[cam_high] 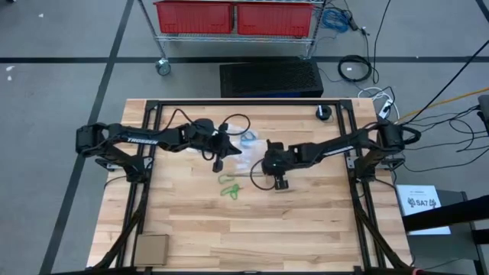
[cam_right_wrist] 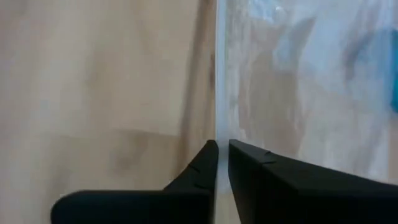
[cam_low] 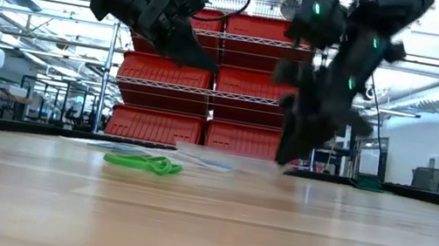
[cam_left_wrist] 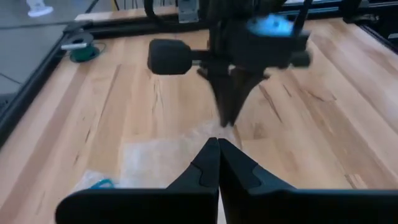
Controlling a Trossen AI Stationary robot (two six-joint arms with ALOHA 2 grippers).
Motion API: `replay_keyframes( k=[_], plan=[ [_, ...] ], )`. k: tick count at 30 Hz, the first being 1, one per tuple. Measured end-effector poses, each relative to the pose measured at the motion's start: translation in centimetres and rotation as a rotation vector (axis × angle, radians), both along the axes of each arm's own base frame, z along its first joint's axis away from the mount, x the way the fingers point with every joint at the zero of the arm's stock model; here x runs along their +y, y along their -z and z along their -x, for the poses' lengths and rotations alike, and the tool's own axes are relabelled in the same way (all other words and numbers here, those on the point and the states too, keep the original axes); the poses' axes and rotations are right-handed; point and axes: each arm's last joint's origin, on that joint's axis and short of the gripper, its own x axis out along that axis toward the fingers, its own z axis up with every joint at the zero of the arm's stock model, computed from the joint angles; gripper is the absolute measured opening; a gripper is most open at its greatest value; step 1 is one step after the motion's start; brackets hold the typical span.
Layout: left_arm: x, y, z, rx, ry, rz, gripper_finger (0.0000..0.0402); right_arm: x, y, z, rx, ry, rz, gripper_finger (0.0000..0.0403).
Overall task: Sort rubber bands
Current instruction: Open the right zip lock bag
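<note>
Green rubber bands lie loose on the wooden table, near of centre. Blue rubber bands lie in or on a clear plastic bag that is flat on the table beyond them. My right gripper slants down at the bag's near right edge, shut on it. My left gripper hangs shut well above the table, left of the bag, with nothing visible between its fingers. My right gripper pinches the clear bag's thin edge between its two fingers. It comes steeply from above and from the table's right, and the fingers lie along that edge. The rest of the bag stays low on the table.
A small roll of green tape sits at the far right. A cardboard square lies at the near left corner. Black frame rails run along the table's sides. Red bins stand on a cart beyond the far edge.
</note>
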Motion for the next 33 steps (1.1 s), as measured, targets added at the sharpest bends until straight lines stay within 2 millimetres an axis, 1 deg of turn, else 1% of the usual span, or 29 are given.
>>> replay_keyframes(
  k=[3, 6, 8, 13, 15, 18, 20, 22, 25, 28, 30, 32, 33],
  plan=[
    [-0.2, -0.1, 0.0, -0.009, 0.038, -0.003, 0.0007, 0.4, -2.4, -0.2, 0.029, 0.027, -0.091, 0.0006],
    [-0.7, -0.3, -0.2, -0.02, 0.107, 0.011, 0.0018, 0.7, -5.5, -0.5, 0.007, 0.054, -0.142, 0.0],
    [-1.2, -0.4, -0.3, -0.033, 0.154, 0.022, 0.003, 0.8, -7.0, -0.5, -0.003, 0.077, -0.168, 0.0001],
    [-2.9, -0.8, -0.7, -0.076, 0.224, -0.005, 0.0079, 0.7, -9.8, -1.0, -0.07, 0.112, -0.193, 0.0001],
    [-3.5, -0.6, -0.7, -0.054, 0.207, -0.025, 0.0102, 0.8, -10.1, -1.1, -0.081, 0.098, -0.178, 0.0001],
    [-4.0, -0.2, -0.6, -0.011, 0.208, -0.047, 0.0121, 0.9, -9.2, -0.7, -0.029, 0.11, -0.081, 0.0008],
    [-4.1, 0.1, -0.5, 0.023, 0.191, -0.053, 0.0122, 1.1, -7.8, -0.2, 0.018, 0.137, -0.06, 0.0023],
    [-4.0, 0.2, -0.5, 0.032, 0.168, -0.063, 0.0116, 1.1, -6.0, 0.1, 0.014, 0.181, -0.088, 0.0046],
    [-3.8, 0.4, -0.4, 0.058, 0.14, -0.069, 0.0093, 1.5, -3.6, 0.2, -0.065, 0.214, -0.153, 0.0087],
    [-3.3, 0.6, -0.2, 0.088, 0.12, -0.064, 0.0062, 2.4, -1.1, 0.0, -0.156, 0.192, -0.159, 0.0124],
    [-3.0, 0.8, 0.0, 0.117, 0.109, -0.059, 0.0039, 3.1, 0.1, -0.4, -0.2, 0.188, -0.132, 0.0139],
    [-2.7, 0.9, 0.1, 0.131, 0.097, -0.055, 0.0014, 3.7, 0.9, -1.0, -0.219, 0.188, -0.085, 0.0145],
    [-2.6, 0.9, 0.1, 0.13, 0.093, -0.055, 0.0008, 3.8, 1.3, -1.3, -0.212, 0.187, -0.056, 0.0145]
  ],
)
